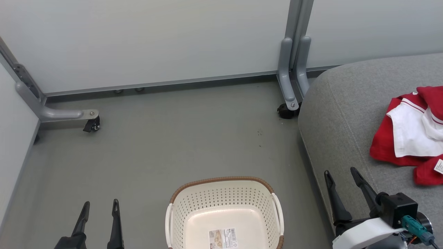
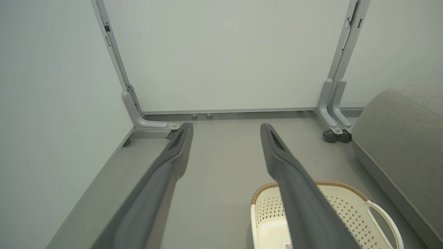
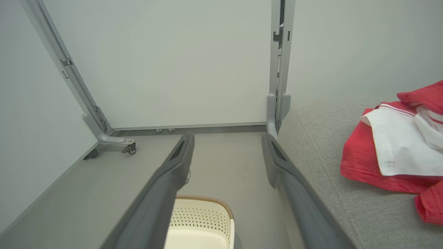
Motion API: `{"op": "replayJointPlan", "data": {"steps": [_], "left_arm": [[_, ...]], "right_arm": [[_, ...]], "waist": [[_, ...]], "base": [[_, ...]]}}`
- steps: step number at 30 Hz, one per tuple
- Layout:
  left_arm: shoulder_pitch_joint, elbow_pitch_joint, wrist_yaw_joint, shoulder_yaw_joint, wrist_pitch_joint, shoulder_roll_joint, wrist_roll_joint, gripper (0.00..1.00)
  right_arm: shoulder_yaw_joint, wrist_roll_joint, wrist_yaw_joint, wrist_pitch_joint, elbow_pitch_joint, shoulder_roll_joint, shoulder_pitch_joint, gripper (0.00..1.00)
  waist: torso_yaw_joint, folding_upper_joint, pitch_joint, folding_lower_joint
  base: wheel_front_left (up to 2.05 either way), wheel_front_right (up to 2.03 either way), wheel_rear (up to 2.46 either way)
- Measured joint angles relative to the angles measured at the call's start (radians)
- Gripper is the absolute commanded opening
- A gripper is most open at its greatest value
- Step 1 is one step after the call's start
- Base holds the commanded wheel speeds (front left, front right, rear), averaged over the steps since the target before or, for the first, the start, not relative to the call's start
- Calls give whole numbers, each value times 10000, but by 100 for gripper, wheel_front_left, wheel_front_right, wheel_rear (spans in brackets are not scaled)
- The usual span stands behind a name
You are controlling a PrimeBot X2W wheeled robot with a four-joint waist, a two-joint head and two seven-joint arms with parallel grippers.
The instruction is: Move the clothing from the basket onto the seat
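Head camera downward, wrist cameras low, forward; common basket [image 1: 221,197].

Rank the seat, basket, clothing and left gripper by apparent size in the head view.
1. seat
2. basket
3. clothing, not far behind the basket; the picture's edge crops both, so that order is unsure
4. left gripper

On my right wrist feed the right gripper [image 3: 227,138] has its jaws spread wide, grey floor [image 3: 225,166] showing between them; the basket [image 3: 202,219] sits on that floor low in the view, partly behind one finger; the clothing [image 3: 384,152] lies rumpled on the seat [image 3: 322,145], well apart from the fingers; a castered panel foot [image 3: 117,141] stands at far left.
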Motion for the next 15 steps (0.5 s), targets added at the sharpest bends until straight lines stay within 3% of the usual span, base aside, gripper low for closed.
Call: {"op": "replayJointPlan", "data": {"steps": [2, 3, 8, 15], "left_arm": [[-3, 19, -19, 17, 0, -10, 33, 100], [-2, 42, -35, 27, 0, -17, 44, 0], [15, 451, -33, 29, 163, -54, -96, 0], [-42, 554, -59, 107, 533, -69, -1471, 0]], "right_arm": [[-2, 21, 0, -2, 6, 0, 4, 100], [-2, 40, 0, 0, 25, 2, 5, 0], [15, 205, 0, 10, 378, 44, 40, 0], [0, 1707, 0, 48, 663, -25, -20, 0]], "waist": [[3, 0, -1, 0], [6, 0, 1, 0], [8, 0, 4, 0], [25, 0, 14, 0]], "base": [[0, 0, 0], [0, 0, 0], [0, 0, 0], [0, 0, 0]]}}
